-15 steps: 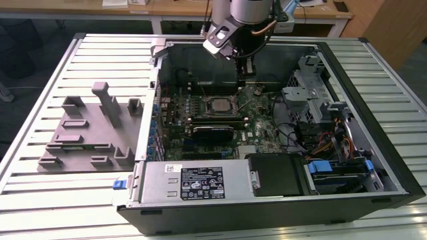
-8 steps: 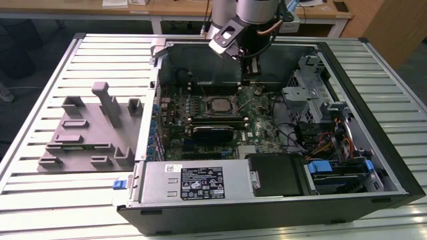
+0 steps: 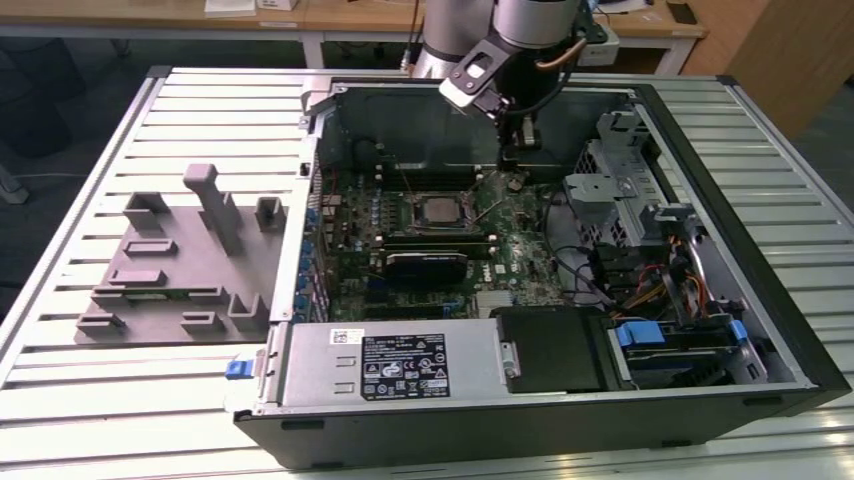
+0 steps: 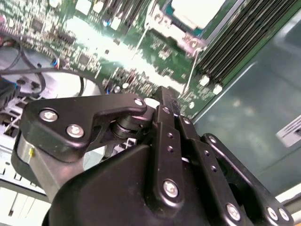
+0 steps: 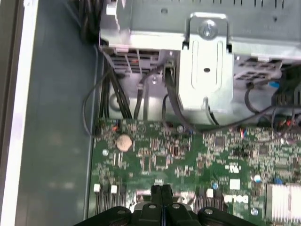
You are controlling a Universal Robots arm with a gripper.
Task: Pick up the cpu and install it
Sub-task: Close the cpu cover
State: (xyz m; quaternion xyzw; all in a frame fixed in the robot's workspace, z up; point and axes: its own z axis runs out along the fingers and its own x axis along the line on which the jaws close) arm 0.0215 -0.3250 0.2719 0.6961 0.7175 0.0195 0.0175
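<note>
The cpu (image 3: pixel 438 210) lies flat in the black-framed socket in the middle of the green motherboard (image 3: pixel 514 265), inside the open computer case. Its pale metal top also appears in the second wrist view as the cpu (image 4: pixel 195 10), with a thin metal lever (image 4: pixel 190 77) running beside the socket. My gripper (image 3: pixel 514 158) hangs low over the board's far edge, to the exterior view's right of the socket and apart from the cpu. In both wrist views the gripper (image 4: pixel 164 94) (image 5: pixel 162 189) has its black fingers pressed together, and I see nothing between them.
A grey plastic fixture tray (image 3: pixel 174 265) sits on the slatted table at the exterior view's left. Inside the case are the power supply (image 3: pixel 387 365), a metal drive cage (image 3: pixel 607 185), loose cables (image 3: pixel 641 270) and a coin battery (image 5: pixel 123 142).
</note>
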